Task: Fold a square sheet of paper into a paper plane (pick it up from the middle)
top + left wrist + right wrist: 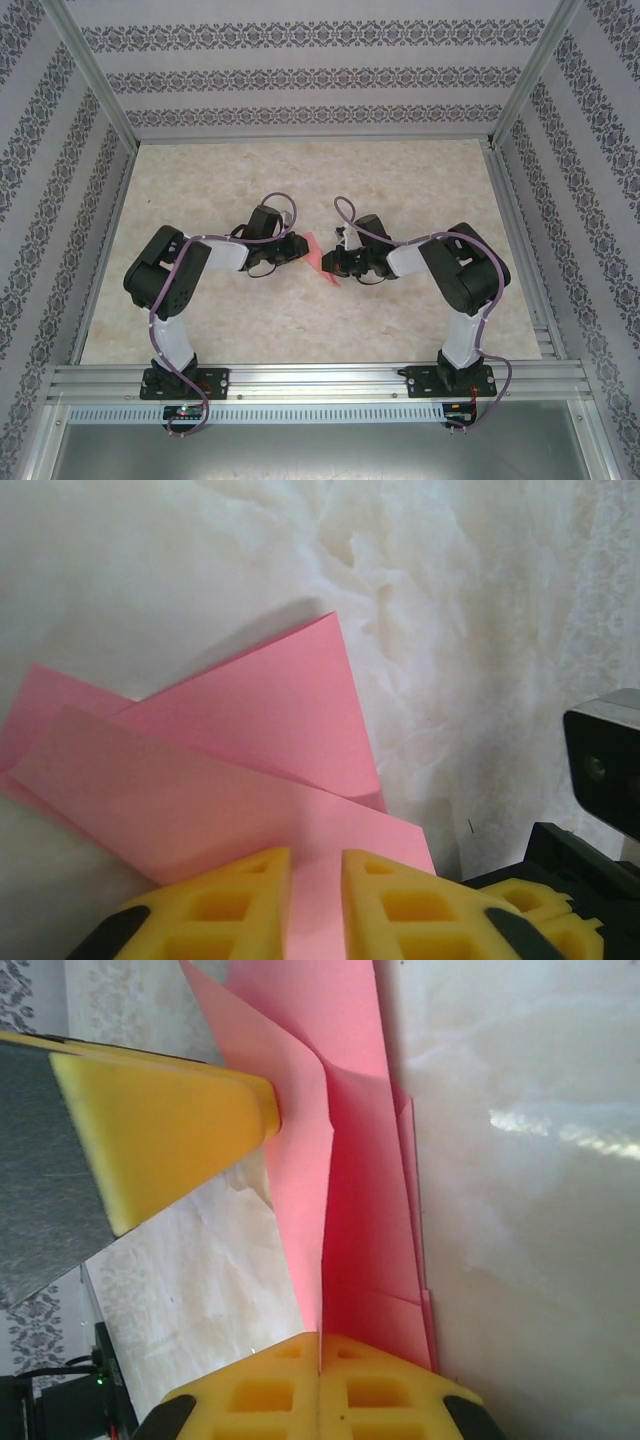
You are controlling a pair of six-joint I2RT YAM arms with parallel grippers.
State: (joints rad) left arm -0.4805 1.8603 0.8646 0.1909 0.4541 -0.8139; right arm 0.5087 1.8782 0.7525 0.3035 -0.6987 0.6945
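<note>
Item 1: pink sheet of paper (318,256). Partly folded, with several layers and sharp creases. Sits near the middle of the beige marbled tabletop (300,180), directly between the 2 grippers. Cannot tell whether it rests on the surface or is lifted clear.

Item 2: left gripper (315,905). Meets the sheet from the left side. Stands narrowly parted, with 2 yellow fingers (215,910) and a slim gap between them. Has 1 pink flap lying in that gap and fanning out beyond the tips. Seen from the right wrist, touches the upright paper with 1 yellow fingertip.

Item 3: right gripper (320,1385). Meets the sheet from the right side. Pressed fully together, pads flush, and clamps the edge of the folded layers in the seam.

Item 4: surroundings. Patterned wall panels (300,70) on 3 sides, set in a metal frame (95,95).
</note>
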